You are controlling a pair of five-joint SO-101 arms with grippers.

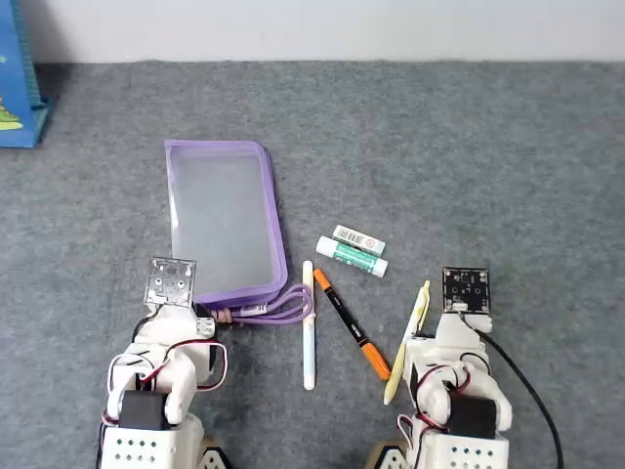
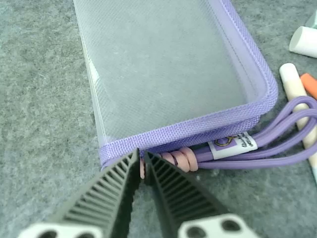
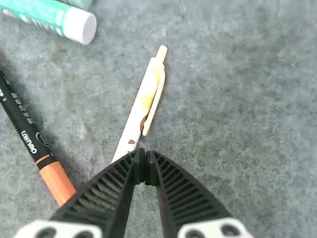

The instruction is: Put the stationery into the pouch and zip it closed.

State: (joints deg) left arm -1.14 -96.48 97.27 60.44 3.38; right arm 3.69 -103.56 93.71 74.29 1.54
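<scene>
A purple pouch (image 1: 225, 223) with a clear mesh face lies flat on the grey mat, its wrist strap (image 1: 283, 311) looped at the near corner. My left gripper (image 2: 141, 163) is shut, its tips just short of the pink beads (image 2: 181, 159) by the pouch's (image 2: 173, 69) near edge. To the right lie a white pen (image 1: 309, 332), an orange-and-black marker (image 1: 348, 320), a green glue stick (image 1: 352, 256), a white eraser (image 1: 358, 237) and a cream pen (image 1: 410, 337). My right gripper (image 3: 144, 166) is shut, hovering over the middle of the cream pen (image 3: 143, 106), beside the marker (image 3: 29, 144).
A blue box (image 1: 18, 88) stands at the far left edge. The left arm (image 1: 166, 376) and the right arm (image 1: 459, 386) sit folded at the near edge. Open grey mat (image 1: 488, 166) stretches to the far right, up to a white wall.
</scene>
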